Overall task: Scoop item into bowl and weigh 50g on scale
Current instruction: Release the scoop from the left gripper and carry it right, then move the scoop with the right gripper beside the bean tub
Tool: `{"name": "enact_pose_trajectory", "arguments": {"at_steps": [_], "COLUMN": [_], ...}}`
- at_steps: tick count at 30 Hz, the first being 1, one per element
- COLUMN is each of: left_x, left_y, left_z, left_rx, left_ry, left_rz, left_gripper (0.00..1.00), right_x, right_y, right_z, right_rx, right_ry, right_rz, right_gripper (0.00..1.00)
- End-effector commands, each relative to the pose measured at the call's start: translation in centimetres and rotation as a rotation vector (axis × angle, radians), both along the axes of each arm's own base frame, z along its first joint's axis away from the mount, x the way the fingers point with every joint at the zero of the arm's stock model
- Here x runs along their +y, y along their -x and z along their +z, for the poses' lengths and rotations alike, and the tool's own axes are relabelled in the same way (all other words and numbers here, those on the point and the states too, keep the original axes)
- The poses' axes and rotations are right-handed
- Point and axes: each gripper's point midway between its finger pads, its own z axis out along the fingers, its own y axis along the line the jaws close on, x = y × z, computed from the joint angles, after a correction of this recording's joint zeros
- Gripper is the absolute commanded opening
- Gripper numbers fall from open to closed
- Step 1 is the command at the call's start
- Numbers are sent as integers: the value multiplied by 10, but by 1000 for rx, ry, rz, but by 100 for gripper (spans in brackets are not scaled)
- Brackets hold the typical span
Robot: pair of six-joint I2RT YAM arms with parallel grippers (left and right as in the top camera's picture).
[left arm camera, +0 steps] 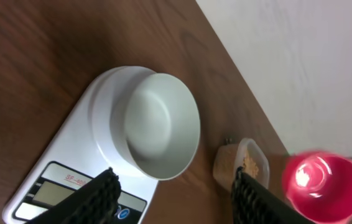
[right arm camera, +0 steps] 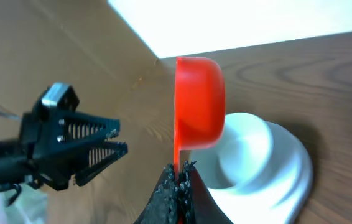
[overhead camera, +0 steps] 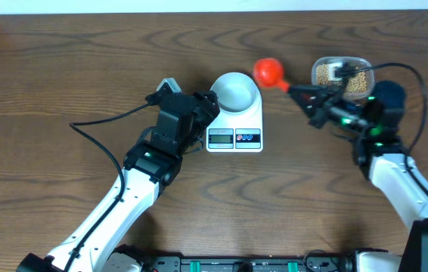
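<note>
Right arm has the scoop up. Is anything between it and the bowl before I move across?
Nothing visible. The scoop hangs just right of the bowl, which sits on the scale, and the gap between them is open. The left gripper, fingers open, is at the bowl's left side, off that path.

You're working over a dark wood-grain surface. The white scale rests on it near the middle. The clear tub stands well to the scale's right, toward the far edge. A black cable trails across the left side.
</note>
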Motion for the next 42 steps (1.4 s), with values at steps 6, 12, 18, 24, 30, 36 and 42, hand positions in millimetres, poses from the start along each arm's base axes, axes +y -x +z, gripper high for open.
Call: {"name": "enact_pose_trajectory", "arguments": {"at_steps": [6,12,18,24,30,36,42], "left_x": [10,13,17,20,28,28,28], "left_y": [-1,5,11,16,17,17,17], "left_z": [-8,-17,-26,-33,-36,-36,-36], "left_rx": [7,45,89,119,128,111,59], "left_ry": [-55,-75,-101,-118,-151,-203,-345], "left_rz": [37,36,38,41,72,31,-86], "left_gripper": [64,70,71,82,94,99,99], "right_x": [-40,-41,-46,-50,-56,-57,-57], "right_y": [-2,-5,-3,-2,-8,-9,-9], "right_z": [8,4,-24,-43,-46,-47,-47], "right_rx": [41,-9,90,153,154,155,154], "right_ry": [-60,-11,37,77,98,102,102], "right_rz": [-29,-45,-80,-118,-165,-173,-173], "right_gripper": [1,1,1,1,2,1,1]}}
